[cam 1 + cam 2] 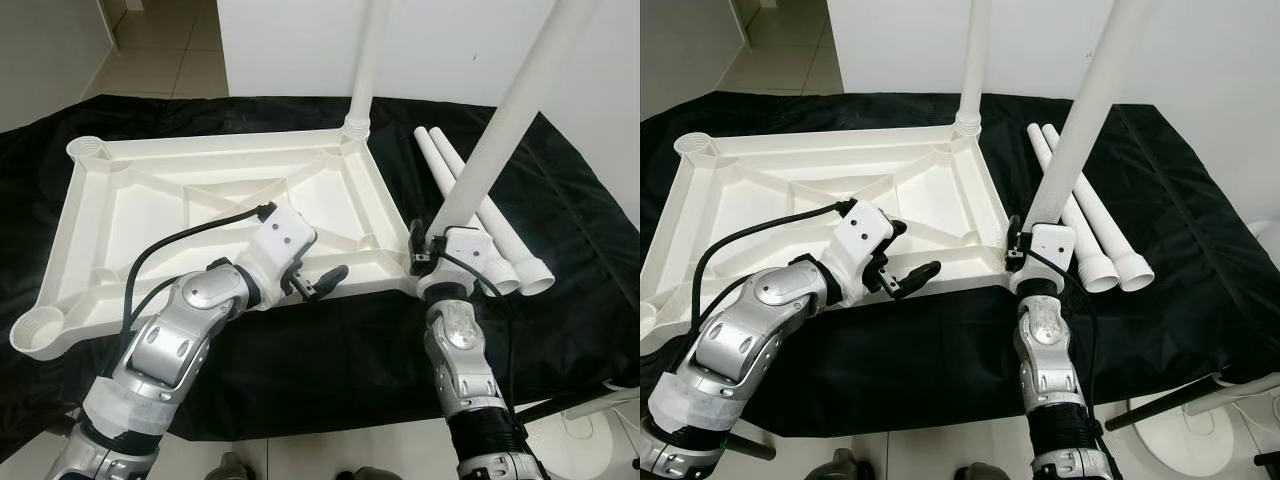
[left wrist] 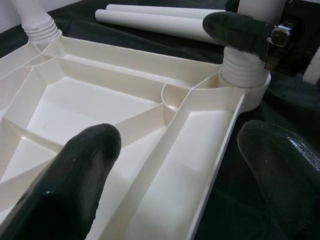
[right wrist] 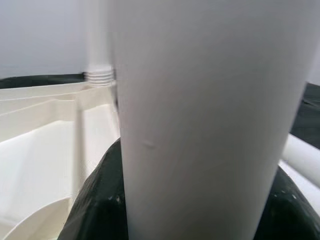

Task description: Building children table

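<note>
A white plastic tabletop (image 1: 190, 195) lies upside down on a black cloth. One white leg (image 1: 366, 60) stands in its far right corner socket. A second leg (image 1: 500, 130) stands tilted, its threaded end (image 2: 243, 65) in the near right corner socket (image 2: 250, 92). My right gripper (image 1: 430, 243) is shut on this leg just above the socket, its fingers (image 3: 92, 200) on either side. My left gripper (image 1: 316, 283) is open over the tabletop's near rim (image 2: 210, 160), one finger (image 2: 75, 185) inside the rim and the other outside. Two loose legs (image 1: 485, 215) lie side by side on the cloth to the right.
Empty corner sockets show at the far left (image 1: 86, 148) and near left (image 1: 40, 330). The black cloth (image 1: 330, 360) covers the work table around the tabletop. A white wall (image 1: 450, 50) stands behind. Tiled floor (image 1: 160, 50) lies at the back left, and a white stand base (image 1: 590, 440) at the near right.
</note>
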{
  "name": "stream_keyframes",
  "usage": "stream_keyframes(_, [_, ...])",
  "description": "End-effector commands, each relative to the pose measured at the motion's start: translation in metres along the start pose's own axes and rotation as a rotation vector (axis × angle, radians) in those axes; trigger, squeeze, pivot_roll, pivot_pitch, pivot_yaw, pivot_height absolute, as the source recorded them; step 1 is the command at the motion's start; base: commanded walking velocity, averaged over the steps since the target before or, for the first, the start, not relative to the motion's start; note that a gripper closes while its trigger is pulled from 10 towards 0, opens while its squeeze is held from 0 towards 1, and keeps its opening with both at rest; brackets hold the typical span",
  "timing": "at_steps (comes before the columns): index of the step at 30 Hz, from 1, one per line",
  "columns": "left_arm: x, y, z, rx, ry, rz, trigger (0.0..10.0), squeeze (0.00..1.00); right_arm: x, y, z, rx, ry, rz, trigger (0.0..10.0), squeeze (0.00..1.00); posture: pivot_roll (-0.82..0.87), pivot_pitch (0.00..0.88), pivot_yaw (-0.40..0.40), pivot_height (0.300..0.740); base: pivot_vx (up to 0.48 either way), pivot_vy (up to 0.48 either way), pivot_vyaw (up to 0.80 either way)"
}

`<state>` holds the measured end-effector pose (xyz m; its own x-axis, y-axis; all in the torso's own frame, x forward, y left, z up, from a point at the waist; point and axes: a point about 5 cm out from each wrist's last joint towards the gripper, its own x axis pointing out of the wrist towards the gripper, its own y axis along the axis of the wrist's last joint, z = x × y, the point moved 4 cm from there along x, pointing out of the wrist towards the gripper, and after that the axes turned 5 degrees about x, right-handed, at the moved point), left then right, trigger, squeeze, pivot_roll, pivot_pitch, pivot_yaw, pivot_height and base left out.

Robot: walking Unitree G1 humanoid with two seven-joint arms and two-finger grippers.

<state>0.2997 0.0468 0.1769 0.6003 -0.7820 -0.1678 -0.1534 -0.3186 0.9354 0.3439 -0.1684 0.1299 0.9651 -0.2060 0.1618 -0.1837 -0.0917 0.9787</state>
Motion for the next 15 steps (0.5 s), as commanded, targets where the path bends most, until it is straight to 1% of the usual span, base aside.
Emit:
stream_keyframes(1, [0.0, 0.0, 0.0, 0.003, 0.022, -0.003, 10.0, 0.0, -0.02, -0.055, 0.042, -0.056, -0.181, -0.247, 10.0, 0.0, -0.04, 0.058, -0.016, 0.74, 0.0, 0.0, 0.0])
stream_keyframes(4, [0.0, 0.001, 0.0, 0.001, 0.024, -0.002, 10.0, 0.0, -0.018, -0.054, 0.041, -0.057, -0.193, -0.236, 10.0, 0.0, -0.04, 0.058, -0.016, 0.74, 0.0, 0.0, 0.0])
stream_keyframes(7, [0.0, 0.001, 0.0, 0.001, 0.025, -0.002, 10.0, 0.0, -0.015, -0.048, 0.034, -0.057, -0.155, -0.197, 10.0, 0.0, -0.04, 0.058, -0.016, 0.74, 0.0, 0.0, 0.0])
stream_keyframes(11, [0.0, 0.001, 0.0, 0.001, 0.026, -0.002, 10.0, 0.0, -0.014, -0.045, 0.032, -0.049, -0.134, -0.176, 10.0, 0.0, -0.04, 0.057, -0.018, 0.74, 0.0, 0.0, 0.0])
stream_keyframes(12, [0.0, 0.001, 0.0, 0.0, 0.026, -0.001, 10.0, 0.0, -0.014, -0.041, 0.03, -0.03, -0.107, -0.153, 10.0, 0.58, -0.04, 0.056, -0.018, 0.74, 0.0, 0.0, 0.0])
stream_keyframes(14, [0.0, 0.001, 0.0, 0.0, 0.026, -0.001, 10.0, 0.0, -0.014, -0.041, 0.03, -0.03, -0.107, -0.153, 10.0, 0.58, -0.04, 0.056, -0.018, 0.74, 0.0, 0.0, 0.0])
stream_keyframes(15, [0.0, 0.001, 0.001, -0.001, 0.025, 0.0, 10.0, 0.0, -0.013, -0.036, 0.029, -0.014, -0.081, -0.122, 10.0, 1.0, -0.04, 0.057, -0.019, 0.74, 0.0, 0.0, 0.0])
